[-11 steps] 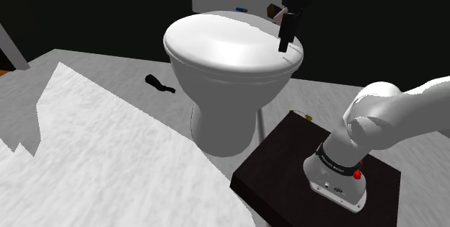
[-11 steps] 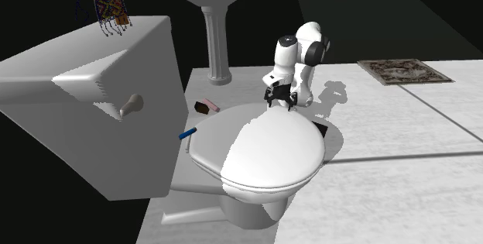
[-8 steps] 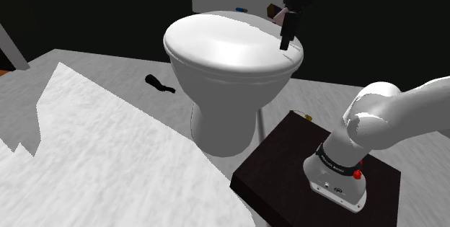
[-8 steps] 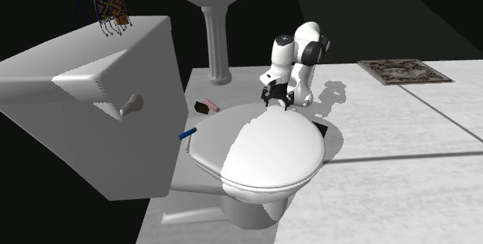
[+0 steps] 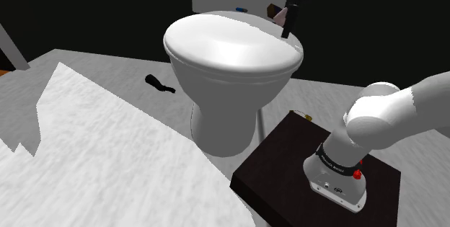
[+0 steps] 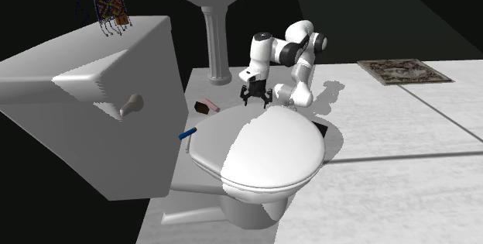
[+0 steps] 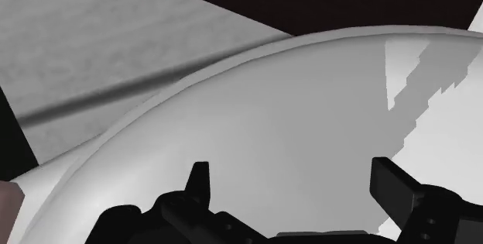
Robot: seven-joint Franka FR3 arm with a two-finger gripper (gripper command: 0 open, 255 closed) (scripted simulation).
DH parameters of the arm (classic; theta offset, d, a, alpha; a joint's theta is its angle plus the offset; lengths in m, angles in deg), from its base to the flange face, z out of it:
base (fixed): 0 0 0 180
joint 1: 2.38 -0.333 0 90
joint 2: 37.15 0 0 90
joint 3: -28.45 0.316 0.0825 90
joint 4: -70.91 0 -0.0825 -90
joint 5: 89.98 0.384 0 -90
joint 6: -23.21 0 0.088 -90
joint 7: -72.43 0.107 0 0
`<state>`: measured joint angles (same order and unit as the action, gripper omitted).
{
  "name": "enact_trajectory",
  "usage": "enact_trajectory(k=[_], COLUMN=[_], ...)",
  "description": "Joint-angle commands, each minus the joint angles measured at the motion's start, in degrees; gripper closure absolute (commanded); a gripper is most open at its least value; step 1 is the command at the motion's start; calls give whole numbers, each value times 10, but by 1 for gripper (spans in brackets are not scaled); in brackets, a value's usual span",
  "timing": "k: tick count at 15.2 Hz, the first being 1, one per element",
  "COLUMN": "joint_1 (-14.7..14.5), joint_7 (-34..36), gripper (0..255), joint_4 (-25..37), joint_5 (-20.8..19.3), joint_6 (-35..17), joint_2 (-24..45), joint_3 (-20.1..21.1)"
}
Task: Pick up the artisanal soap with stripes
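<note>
A blue stick (image 6: 186,134) and the pink-and-brown soap (image 6: 207,106) lie just behind the closed toilet lid (image 6: 263,153), beside the tank (image 6: 116,126). The arm (image 6: 298,56) reaches over the lid. The pincer (image 6: 255,101) points down above the lid's rear edge, near the soap, fingers spread, grasping nothing.
</note>
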<state>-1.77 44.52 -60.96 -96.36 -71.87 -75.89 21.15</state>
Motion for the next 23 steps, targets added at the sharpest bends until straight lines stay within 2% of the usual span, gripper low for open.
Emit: enact_trajectory(k=[1,6,10,15,19,23], joint_1=[0,-6,-18,-39,-52,-50], joint_7=[-41,-142,-225,-337,-435,-439], gripper=[0,0,0,0,0,0], joint_4=[10,56,107,191,275,251], joint_5=[-12,-25,-16,25,87,89], joint_6=[-23,-79,-118,-153,-165,-188], joint_2=[14,70,125,208,287,286], joint_3=[-24,-86,-135,-199,-249,-249])
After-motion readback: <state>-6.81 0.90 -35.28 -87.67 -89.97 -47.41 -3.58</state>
